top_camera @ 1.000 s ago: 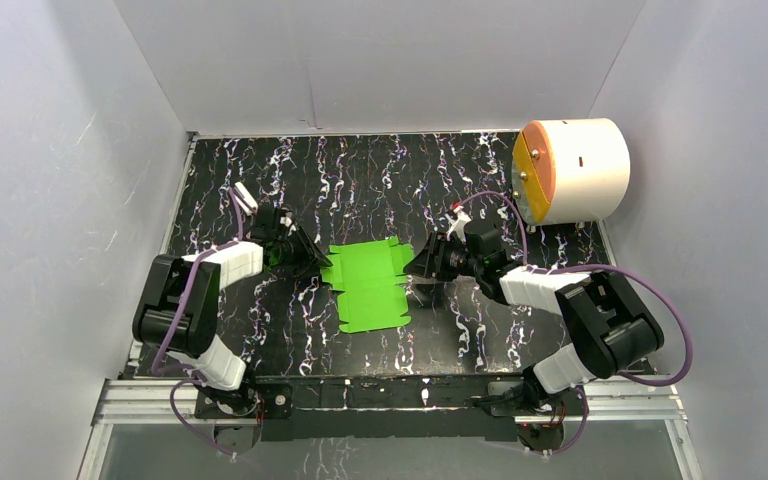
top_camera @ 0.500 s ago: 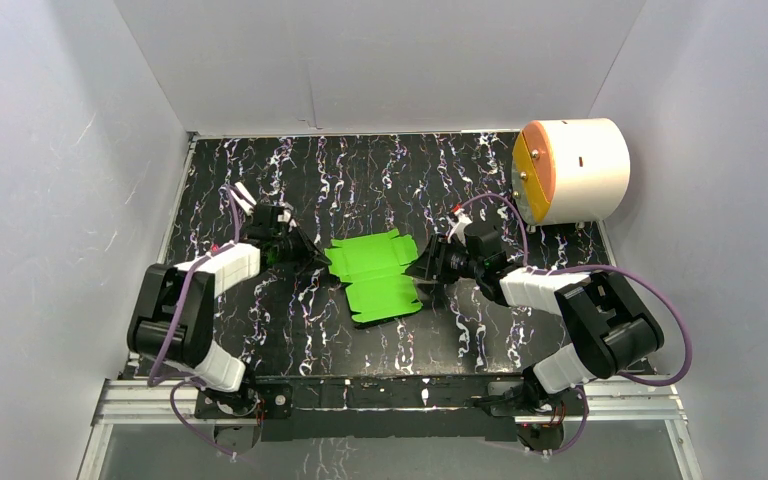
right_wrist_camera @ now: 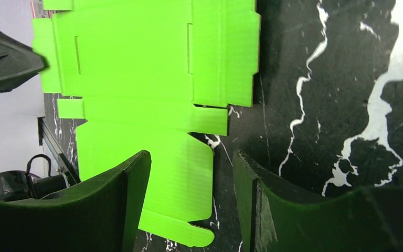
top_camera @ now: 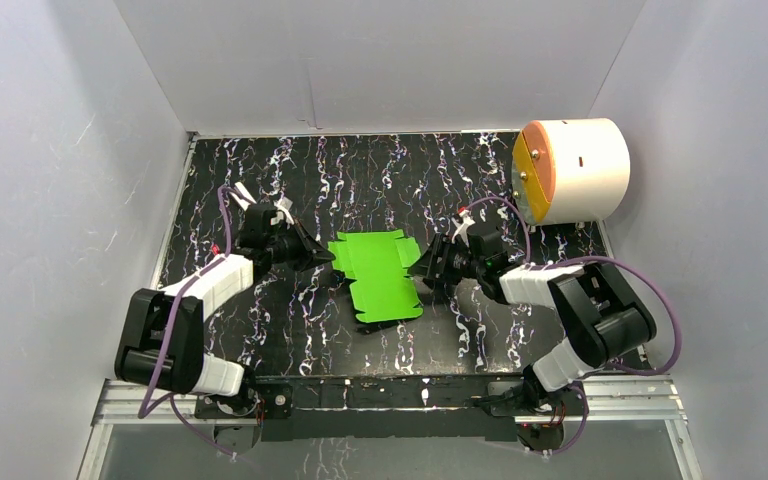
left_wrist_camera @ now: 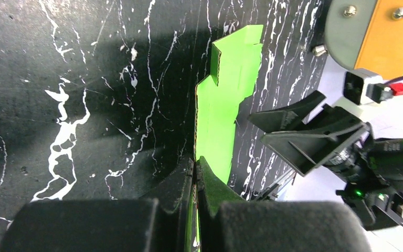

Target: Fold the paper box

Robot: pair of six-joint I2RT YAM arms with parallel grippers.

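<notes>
Left fingers (left_wrist_camera: 178, 186) clamp one edge of the paper box (top_camera: 375, 275), holding it clear of the bench (top_camera: 260, 180). Right fingers (right_wrist_camera: 131, 189) stand apart, straddling the opposite edge, presumably to crease a flap.

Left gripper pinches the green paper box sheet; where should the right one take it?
Probably the paper box by its free right edge, from the right, opposite the left gripper shut on its left edge. The card is thin and flat, so only an edge pinch works; the open right gripper frames that edge.
</notes>
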